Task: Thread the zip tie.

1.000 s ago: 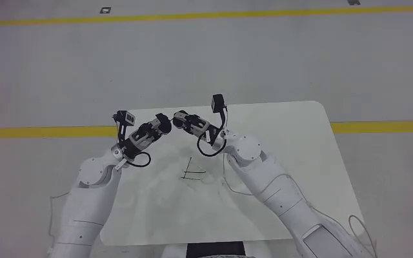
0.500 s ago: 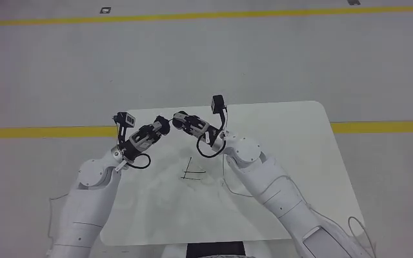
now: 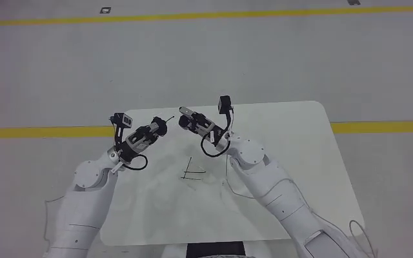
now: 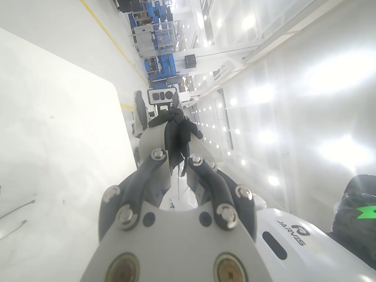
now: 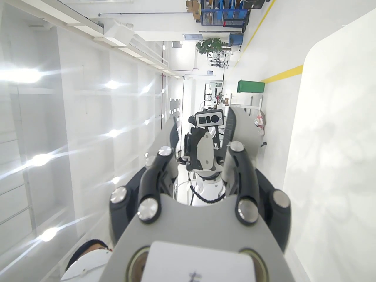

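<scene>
Arms newly apart, zip tie (image 3: 169, 119) seemingly between the left jaws.

- A white table (image 3: 290, 148) with rounded corners stands on a pale grey floor.
- Both arms are over the far left part of the table, their grippers facing each other with a small gap between them.
- The left gripper (image 3: 162, 122) holds a thin black zip tie (image 3: 170, 119), whose free end points towards the right gripper (image 3: 182, 113) without touching it.
- Several loose ties (image 3: 192, 172) lie on the table nearer the robot, below the two grippers, one crossing the others.
- One yellow floor line (image 3: 193, 14) runs along the far edge of the floor; a second yellow line (image 3: 51, 132) passes behind the table.
</scene>
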{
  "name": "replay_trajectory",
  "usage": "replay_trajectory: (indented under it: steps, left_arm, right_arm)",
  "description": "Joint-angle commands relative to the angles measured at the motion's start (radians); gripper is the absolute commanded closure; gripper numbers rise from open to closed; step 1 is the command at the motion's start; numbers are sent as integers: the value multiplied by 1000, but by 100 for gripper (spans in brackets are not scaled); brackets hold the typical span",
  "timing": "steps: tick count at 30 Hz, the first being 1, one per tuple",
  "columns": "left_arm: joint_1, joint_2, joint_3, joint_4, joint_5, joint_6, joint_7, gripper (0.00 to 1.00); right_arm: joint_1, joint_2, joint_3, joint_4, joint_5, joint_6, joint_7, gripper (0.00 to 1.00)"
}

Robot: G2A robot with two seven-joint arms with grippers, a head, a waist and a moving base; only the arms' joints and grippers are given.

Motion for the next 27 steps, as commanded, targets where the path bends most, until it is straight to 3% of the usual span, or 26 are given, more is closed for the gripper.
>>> replay_trajectory:
  steps: [1,8,22,25,27]
  left_arm:
    - [4,1,-11,-4,-12,0,-23,100]
    - [14,5,-67,-22,-45,0,-172,100]
    - [15,5,-66,-20,-42,3,-154,100]
    - [27,11,-85,0,-25,0,-176,100]
    - [40,16,-107,12,-29,0,-227,100]
  right_arm:
    - [-7,5,14,-7,-10,2,3,0]
    - [-26,23,55,-32,-77,-7,52,0]
    - [-26,23,55,-32,-77,-7,52,0]
    - [-26,23,55,-32,-77,-7,52,0]
    - [-26,23,55,-32,-77,-7,52,0]
